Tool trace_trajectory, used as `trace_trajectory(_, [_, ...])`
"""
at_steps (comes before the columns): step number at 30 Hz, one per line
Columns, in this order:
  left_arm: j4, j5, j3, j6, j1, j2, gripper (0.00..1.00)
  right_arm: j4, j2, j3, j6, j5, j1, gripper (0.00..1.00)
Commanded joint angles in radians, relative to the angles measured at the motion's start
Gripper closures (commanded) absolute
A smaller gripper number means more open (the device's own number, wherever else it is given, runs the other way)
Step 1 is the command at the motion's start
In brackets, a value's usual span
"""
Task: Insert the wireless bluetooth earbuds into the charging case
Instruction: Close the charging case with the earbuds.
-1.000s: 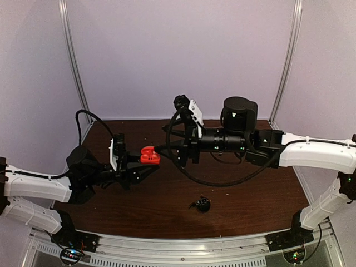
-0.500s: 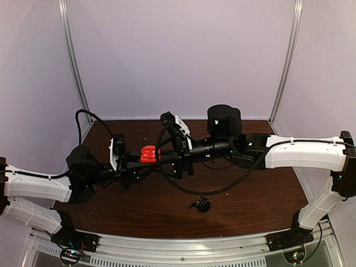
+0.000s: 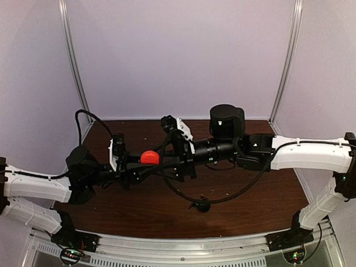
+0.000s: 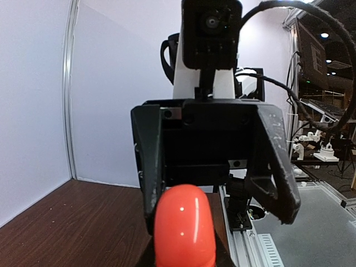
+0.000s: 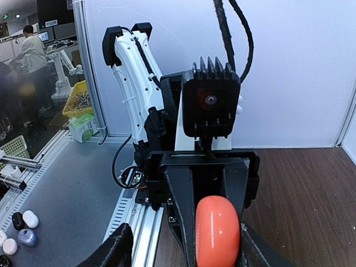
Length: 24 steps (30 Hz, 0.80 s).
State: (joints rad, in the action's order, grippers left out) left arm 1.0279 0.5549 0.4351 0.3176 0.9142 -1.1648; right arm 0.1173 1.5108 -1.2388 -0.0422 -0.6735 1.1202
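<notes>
Both arms are up off the table and meeting nose to nose at mid-height. The left arm (image 3: 39, 186) reaches in low from its side, forearm nearly level, wrist straight. The left gripper (image 3: 146, 160) is clamped tight on the red-orange charging case (image 3: 149, 157), holding it out front. Across from it, the right arm (image 3: 311, 153) stretches long and horizontal, elbow high, wrist in line with the forearm. The right gripper (image 3: 161, 158) points straight at its partner. The left wrist view shows the right gripper's fingers (image 4: 275, 167) spread wide, facing the case.
</notes>
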Motion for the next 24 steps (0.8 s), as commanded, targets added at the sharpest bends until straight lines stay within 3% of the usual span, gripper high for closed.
trace_trajectory(1, [0.011, -0.066, 0.026, 0.043, -0.014, 0.005, 1.00, -0.050, -0.036, -0.005, -0.070, -0.014, 0.032, 0.40])
trace_trajectory(11, [-0.015, -0.076, 0.036, 0.050, -0.014, 0.014, 0.98, -0.133, -0.031, -0.006, -0.117, 0.110, 0.040, 0.54])
trace_trajectory(14, [-0.031, -0.080, 0.034, 0.044, -0.014, 0.007, 0.96, -0.131, -0.041, -0.001, -0.114, 0.145, 0.035, 0.50])
trace_trajectory(16, [-0.039, -0.079, 0.033, 0.036, -0.014, -0.003, 0.96, -0.120, -0.056, 0.017, -0.087, 0.146, 0.016, 0.32])
trace_trajectory(17, [-0.044, -0.078, 0.033, 0.029, -0.014, -0.006, 0.96, -0.079, -0.068, 0.032, -0.066, 0.138, 0.000, 0.28])
trace_trajectory(21, [-0.106, -0.065, 0.034, -0.051, -0.012, 0.007, 0.97, -0.005, -0.110, 0.072, 0.029, 0.127, -0.060, 0.24])
trace_trajectory(24, [-0.188, -0.131, 0.045, -0.113, -0.011, 0.033, 0.97, -0.002, -0.109, 0.060, 0.120, 0.172, -0.072, 0.22])
